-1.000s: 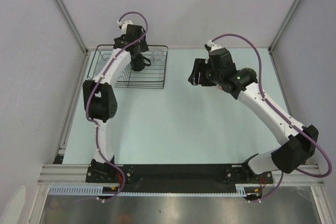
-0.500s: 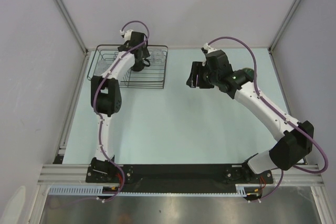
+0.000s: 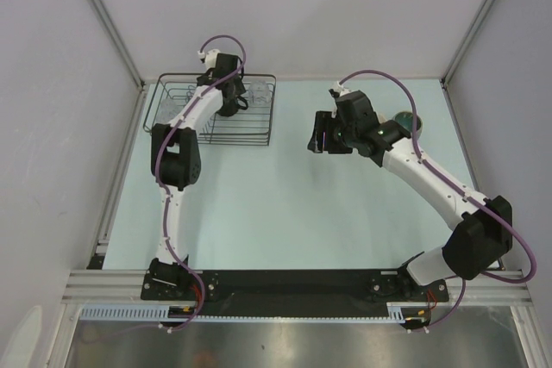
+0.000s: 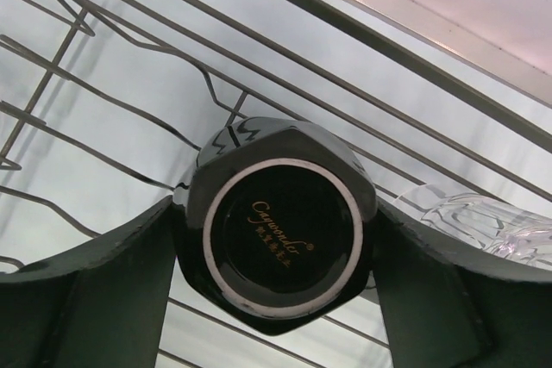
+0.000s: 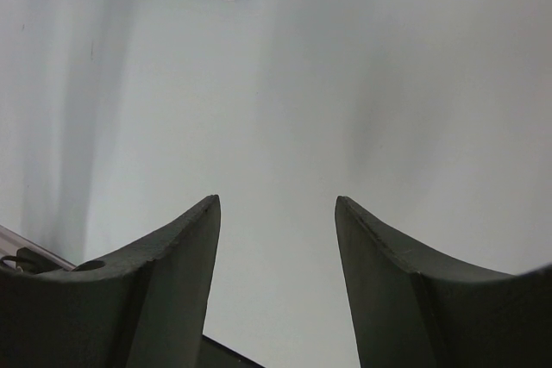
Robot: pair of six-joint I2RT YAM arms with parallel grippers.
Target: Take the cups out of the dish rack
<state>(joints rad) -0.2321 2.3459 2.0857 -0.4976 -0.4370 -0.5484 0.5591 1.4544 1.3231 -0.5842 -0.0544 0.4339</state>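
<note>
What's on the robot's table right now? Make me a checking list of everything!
Surface: pale blue table, bare in the middle.
Job's things: dish rack at the far left; black mug bottom-up inside it, clear glass tumbler beside the mug; greenish cup on the table, half hidden behind the right arm. No other cup seen.
Clutter: nothing seen.
Grippers: left gripper closed on the black mug's sides; right gripper open and empty above bare table.
Cables: a purple cable loops over each arm.
Surroundings: white walls and metal frame posts.
</note>
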